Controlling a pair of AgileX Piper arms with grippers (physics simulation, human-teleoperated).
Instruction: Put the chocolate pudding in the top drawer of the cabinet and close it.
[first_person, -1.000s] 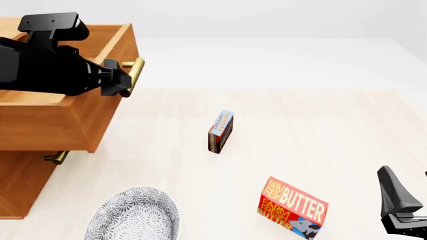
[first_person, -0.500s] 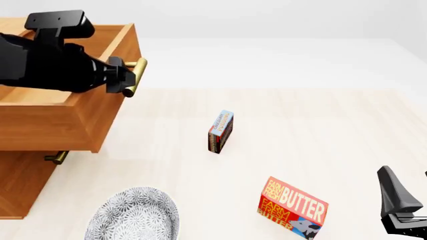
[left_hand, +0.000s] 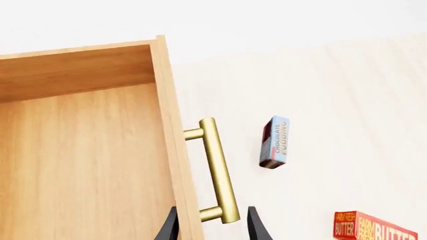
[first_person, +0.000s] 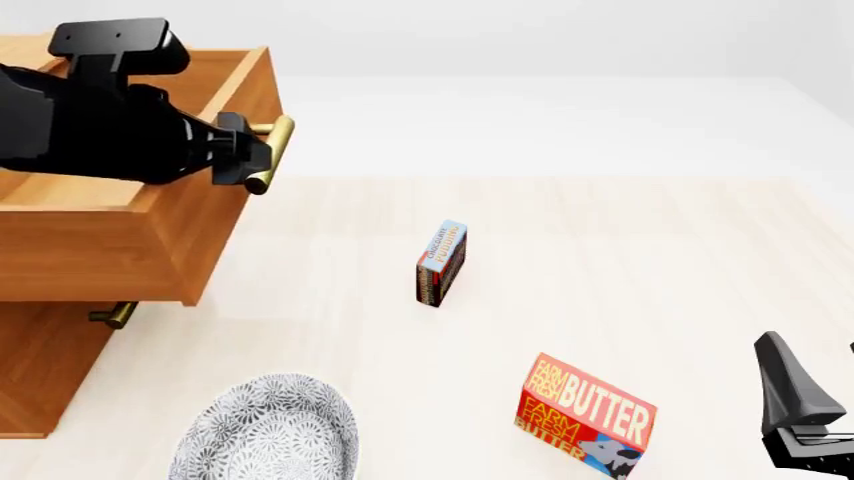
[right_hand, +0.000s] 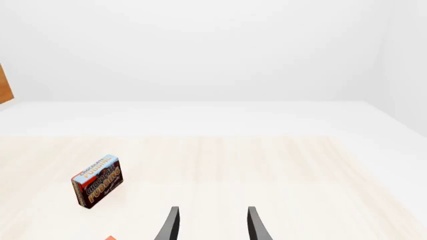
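Observation:
The chocolate pudding (first_person: 442, 263) stands on edge mid-table, also seen in the left wrist view (left_hand: 275, 142) and right wrist view (right_hand: 97, 181). The cabinet (first_person: 40, 370) sits at the left with its top drawer (first_person: 134, 240) pulled out and its inside (left_hand: 87, 150) bare. My left gripper (first_person: 251, 160) is open at the near end of the brass handle (left_hand: 219, 170); one finger is over the drawer's inside and the other is outside the handle. My right gripper (first_person: 801, 420) hovers open and holds nothing at the table's near right, far from the pudding.
A red-and-yellow butter box (first_person: 585, 415) lies near the front, right of centre. A patterned grey bowl (first_person: 267, 430) sits at the front left by the cabinet. The lower drawer's brass handle (first_person: 114, 316) pokes out under the top drawer.
Between one second and half a second ago the left gripper and the top drawer shifted slightly right, outward. Since then nothing has moved. The right arm stayed still.

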